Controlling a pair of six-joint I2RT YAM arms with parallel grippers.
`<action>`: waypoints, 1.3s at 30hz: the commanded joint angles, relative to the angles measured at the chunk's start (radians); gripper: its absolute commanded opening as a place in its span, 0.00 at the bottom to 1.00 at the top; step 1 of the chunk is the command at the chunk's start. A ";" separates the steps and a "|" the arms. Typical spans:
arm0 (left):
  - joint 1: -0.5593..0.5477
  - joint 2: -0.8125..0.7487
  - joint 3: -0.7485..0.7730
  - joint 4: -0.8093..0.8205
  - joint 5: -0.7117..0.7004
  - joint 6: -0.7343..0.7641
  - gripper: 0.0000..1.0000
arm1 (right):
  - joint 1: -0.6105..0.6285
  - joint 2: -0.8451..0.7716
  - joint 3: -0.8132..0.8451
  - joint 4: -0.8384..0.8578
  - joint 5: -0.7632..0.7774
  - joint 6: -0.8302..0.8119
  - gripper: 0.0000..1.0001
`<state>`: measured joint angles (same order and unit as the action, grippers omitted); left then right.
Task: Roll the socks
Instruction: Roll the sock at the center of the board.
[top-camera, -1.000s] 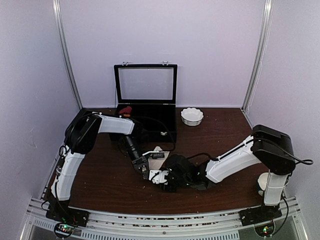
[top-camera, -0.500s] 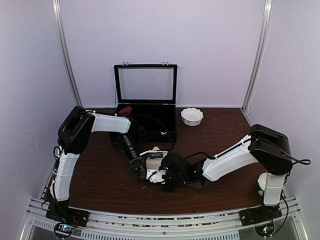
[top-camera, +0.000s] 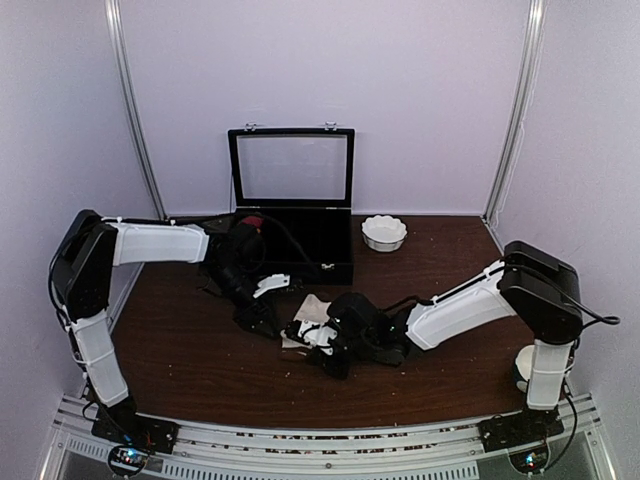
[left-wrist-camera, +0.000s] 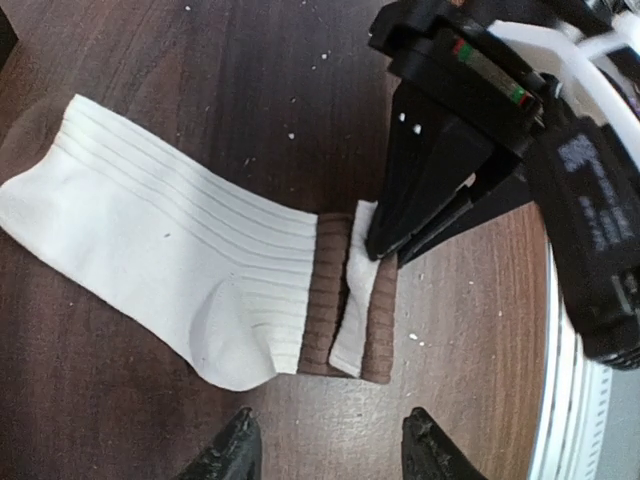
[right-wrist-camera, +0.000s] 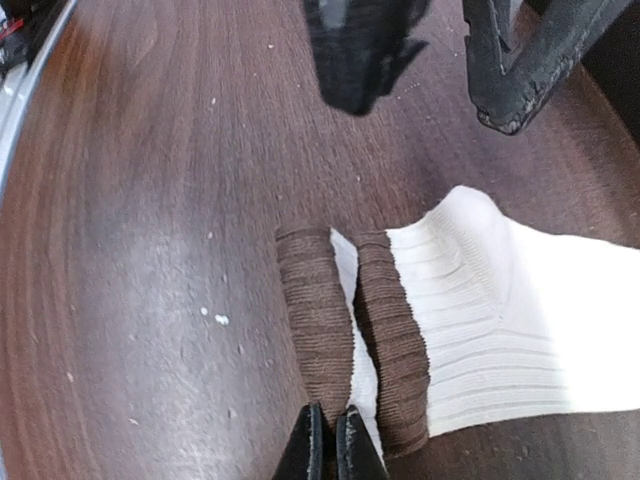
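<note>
One ribbed cream sock (left-wrist-camera: 170, 250), lying flat, w/ brown cuff (left-wrist-camera: 325, 290) folded over

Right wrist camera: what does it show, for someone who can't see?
A white ribbed sock with a folded brown cuff lies on a dark wooden table. The right gripper pinches the cuff; the left gripper hangs open above.

Dark wood table (top-camera: 190, 365): cream sock (left-wrist-camera: 170, 260) with brown cuff laid flat; open black case (top-camera: 310, 255) and white bowl (top-camera: 384, 233) placed at rear.

open tabletop (top-camera: 190, 370) near-left of the cream sock (top-camera: 315, 308); black case (top-camera: 310, 250) and white bowl (top-camera: 384, 232) behind it
</note>
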<state>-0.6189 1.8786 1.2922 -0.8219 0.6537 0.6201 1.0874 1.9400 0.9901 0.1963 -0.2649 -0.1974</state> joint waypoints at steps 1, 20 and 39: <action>0.005 -0.051 -0.038 0.082 0.002 0.047 0.49 | -0.021 0.106 0.043 -0.221 -0.165 0.132 0.00; -0.130 -0.214 -0.221 0.224 -0.278 0.202 0.43 | -0.230 0.330 0.244 -0.409 -0.516 0.514 0.00; -0.240 -0.014 -0.103 0.186 -0.451 0.159 0.15 | -0.239 0.315 0.260 -0.389 -0.528 0.592 0.00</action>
<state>-0.8547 1.8328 1.1584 -0.6090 0.2016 0.7883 0.8577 2.1887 1.3048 -0.0406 -0.9207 0.3740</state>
